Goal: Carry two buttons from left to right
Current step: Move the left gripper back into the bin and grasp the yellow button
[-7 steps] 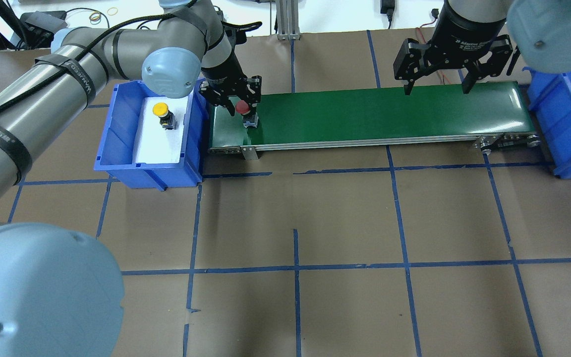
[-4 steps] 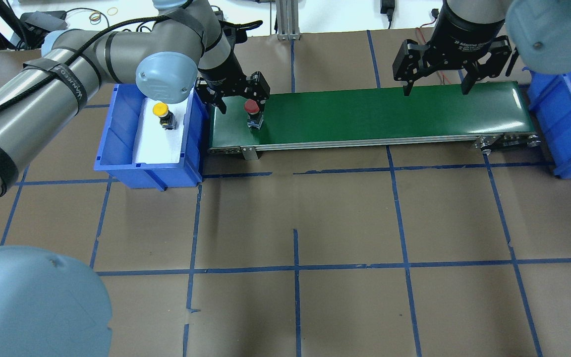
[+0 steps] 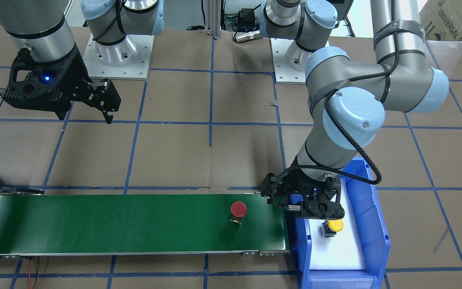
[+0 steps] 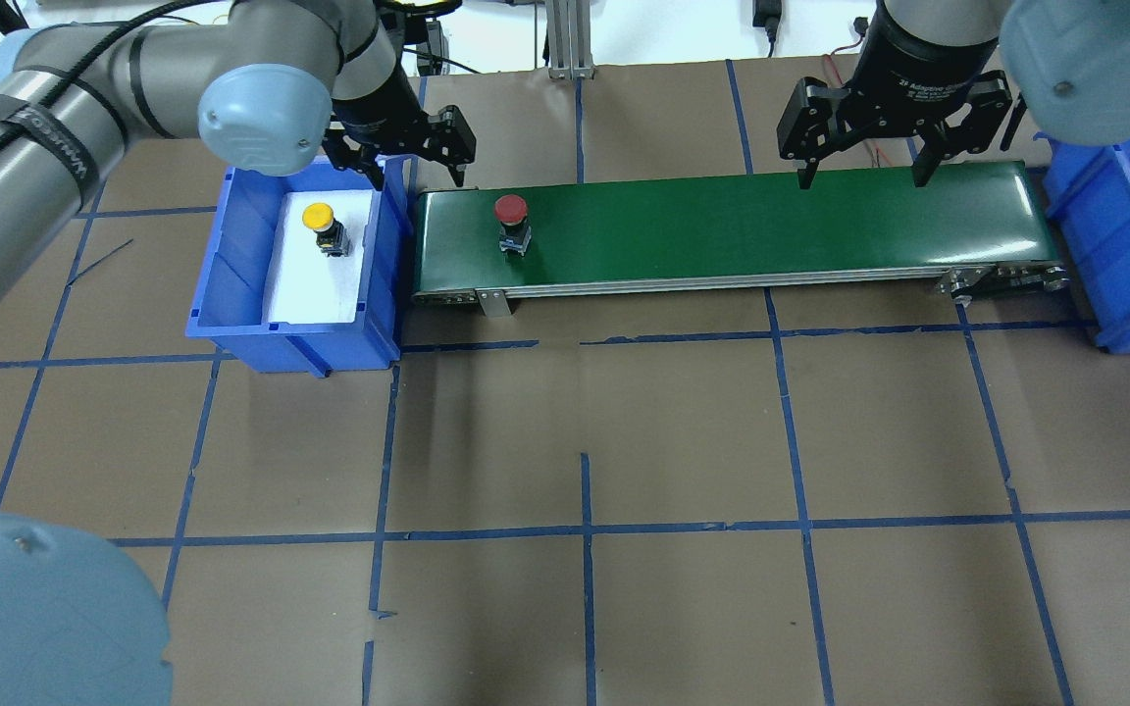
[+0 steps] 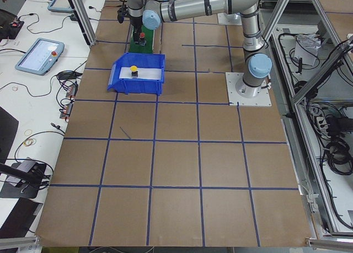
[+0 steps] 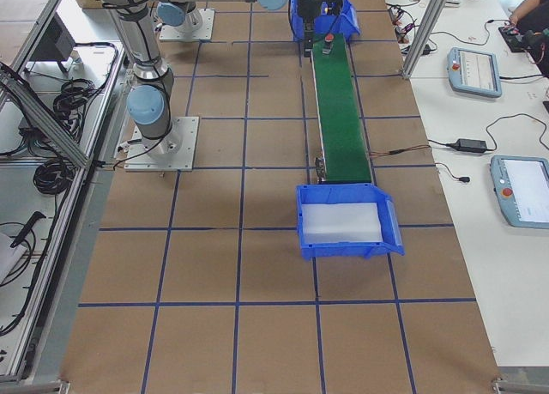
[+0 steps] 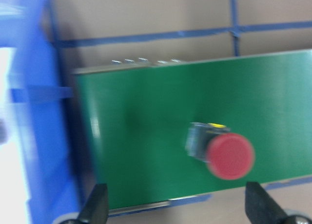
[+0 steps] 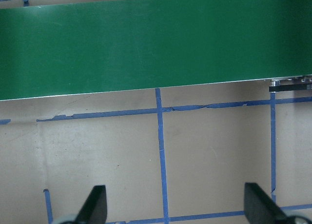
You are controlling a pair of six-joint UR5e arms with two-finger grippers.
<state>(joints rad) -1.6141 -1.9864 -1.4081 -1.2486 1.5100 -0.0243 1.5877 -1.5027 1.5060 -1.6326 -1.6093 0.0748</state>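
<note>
The red button (image 4: 511, 211) stands upright on the left end of the green conveyor belt (image 4: 771, 221); it also shows in the front view (image 3: 238, 210) and the left wrist view (image 7: 229, 154). The yellow button (image 4: 319, 218) stands in the left blue bin (image 4: 231, 255), also seen from the front (image 3: 334, 225). My left gripper (image 4: 415, 169) is open and empty, hovering between the bin's far corner and the belt's left end, apart from both buttons. My right gripper (image 4: 863, 176) is open and empty above the belt's right part.
A second blue bin (image 4: 1104, 226) with a white liner stands past the belt's right end, and shows in the right side view (image 6: 343, 239). Brown paper with blue tape lines covers the table. Cables and tablets lie beyond the far edge.
My left gripper opened off the red button, then rose and moved back and left toward the bin. The red button has shifted slightly right on the belt. The right gripper has not moved.
</note>
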